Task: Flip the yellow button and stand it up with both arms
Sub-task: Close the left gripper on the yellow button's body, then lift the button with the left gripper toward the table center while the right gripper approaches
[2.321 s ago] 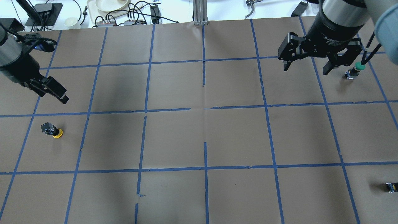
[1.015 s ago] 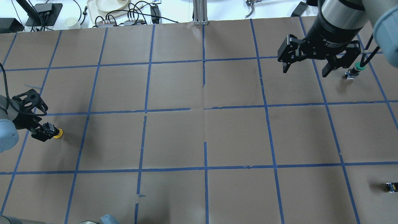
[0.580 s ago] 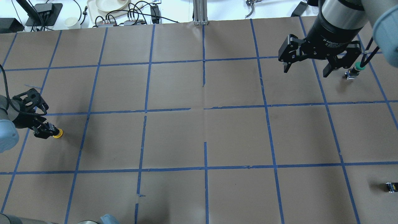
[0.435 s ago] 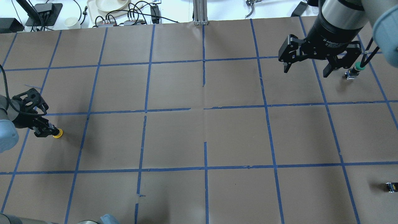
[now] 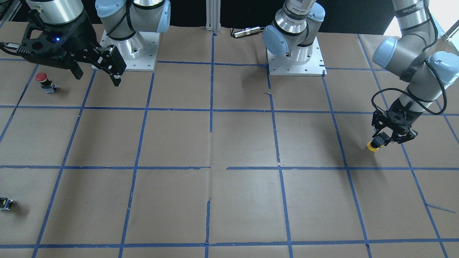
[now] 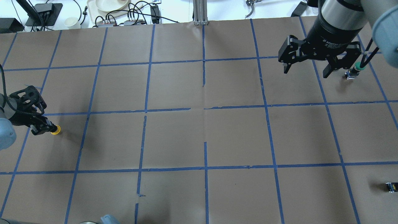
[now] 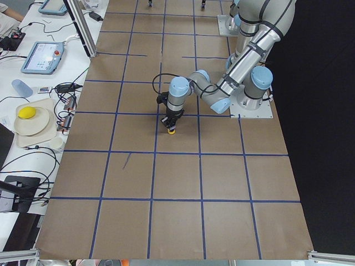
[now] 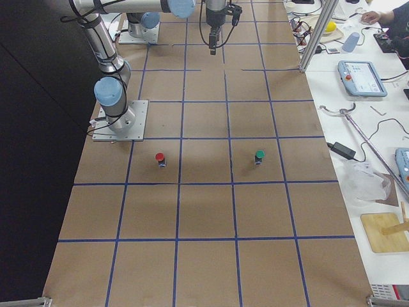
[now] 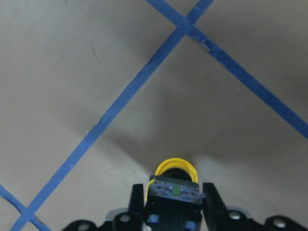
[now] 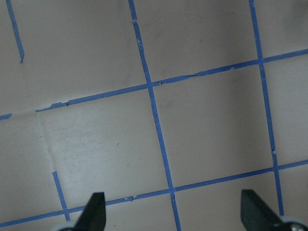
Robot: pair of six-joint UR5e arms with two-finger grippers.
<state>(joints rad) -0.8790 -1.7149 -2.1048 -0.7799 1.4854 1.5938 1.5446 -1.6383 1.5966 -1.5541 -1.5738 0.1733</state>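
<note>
The yellow button (image 6: 55, 129) is at the table's left side, its black body between the fingers of my left gripper (image 6: 42, 127), which is shut on it. The yellow cap sticks out past the fingertips, close to the brown paper. The left wrist view shows the button's body (image 9: 173, 192) clamped between both fingers, with the cap (image 9: 175, 169) pointing away. It also shows in the front-facing view (image 5: 372, 146) and the left side view (image 7: 172, 131). My right gripper (image 6: 305, 72) hangs open and empty above the far right of the table; it also shows in the front-facing view (image 5: 97, 79).
A green-capped button (image 6: 357, 67) stands just right of my right gripper. A red-capped button (image 5: 43, 79) stands near the right arm's base. Blue tape lines grid the paper.
My left gripper came down onto the yellow button and shut on its body. Since then the button has shifted slightly with the gripper. The right arm has barely moved.
</note>
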